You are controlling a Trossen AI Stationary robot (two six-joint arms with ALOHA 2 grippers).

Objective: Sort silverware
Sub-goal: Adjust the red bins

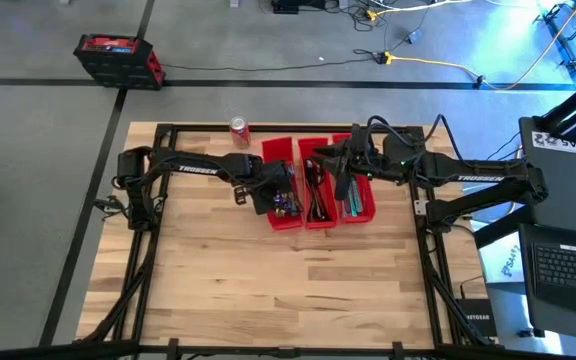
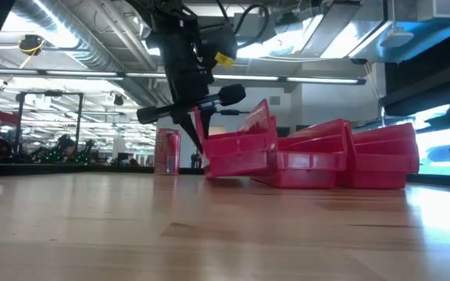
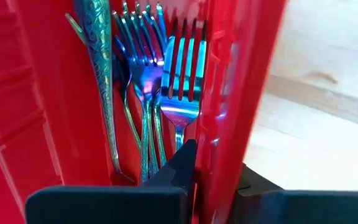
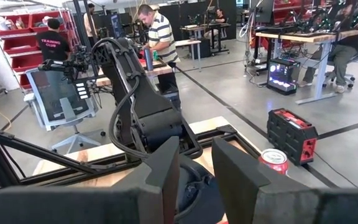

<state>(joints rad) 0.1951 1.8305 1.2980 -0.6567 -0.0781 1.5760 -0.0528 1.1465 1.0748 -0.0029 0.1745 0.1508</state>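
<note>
Three long red bins stand side by side at the table's far middle: left bin (image 1: 283, 160), middle bin (image 1: 318, 215), right bin (image 1: 366, 205). Each holds silverware; iridescent forks (image 3: 160, 81) lie in the left bin. My left gripper (image 1: 265, 195) is shut on that bin's wall, and the bin (image 2: 241, 152) sits tilted. My right gripper (image 4: 194, 168) hangs level above the bins, open, with nothing between its fingers. My left gripper clamps the left bin's long outer wall (image 3: 215, 155), one finger (image 3: 179, 171) inside the bin and the other finger (image 3: 253, 183) outside it. It comes from above, slanting down. The bin is tipped, leaning toward the middle bin, with a lower edge on the table.
A red soda can (image 1: 239, 128) stands on the table behind the left bin. The wooden tabletop (image 1: 288, 290) spreads out bare in front of the bins. A red-and-black box (image 1: 118, 58) lies on the floor beyond the table. People stand in the room behind.
</note>
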